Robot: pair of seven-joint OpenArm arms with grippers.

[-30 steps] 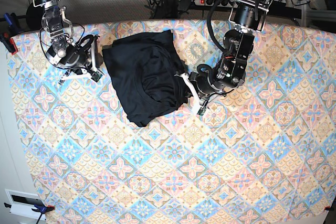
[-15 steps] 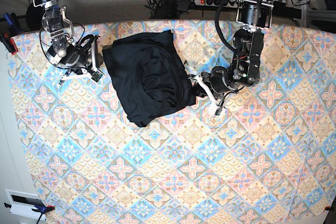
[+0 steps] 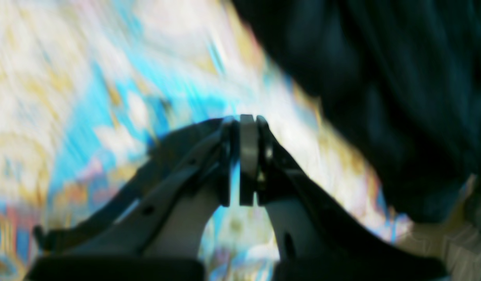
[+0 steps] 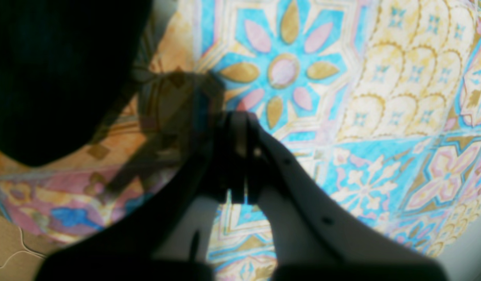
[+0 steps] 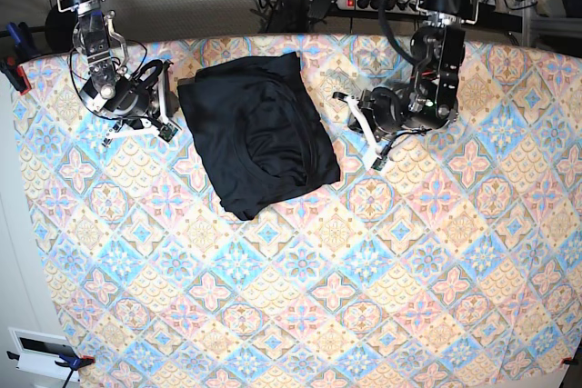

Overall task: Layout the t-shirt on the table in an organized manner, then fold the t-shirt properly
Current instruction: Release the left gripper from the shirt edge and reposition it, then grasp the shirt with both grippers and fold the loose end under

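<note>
The plain black soft-fabric t-shirt [image 5: 257,134] lies on the far part of the wide table [image 5: 300,315] clothed in pastel blue, pink and yellow-orange diamond tiles. It is a compact, roughly rectangular bundle with creases across its middle; no sleeves or hem lines can be made out, so whether it is neatly folded or only bunched I cannot tell.

The left gripper [image 5: 366,136] hangs over bare cloth just to the right of the shirt, clear of the fabric. In the left wrist view, though blurred, the left gripper's fingers [image 3: 248,156] stand pressed together with nothing between them, and the dark shirt fills the upper right of that view. The right gripper [image 5: 164,111] sits at the shirt's left edge, near the far left corner of the table. Its fingers [image 4: 240,156] are likewise pressed together and empty, over a blue flower medallion, with the shirt's dark edge to the upper left of that view.

My judgement is that the work is between grasps: neither hand holds cloth. If the bundle needs laying out, the next move calls for both grippers to spread their fingers, come down on opposite edges of the shirt, pinch a single layer and draw it flat. Catching several layers at once would be the risk.
</note>
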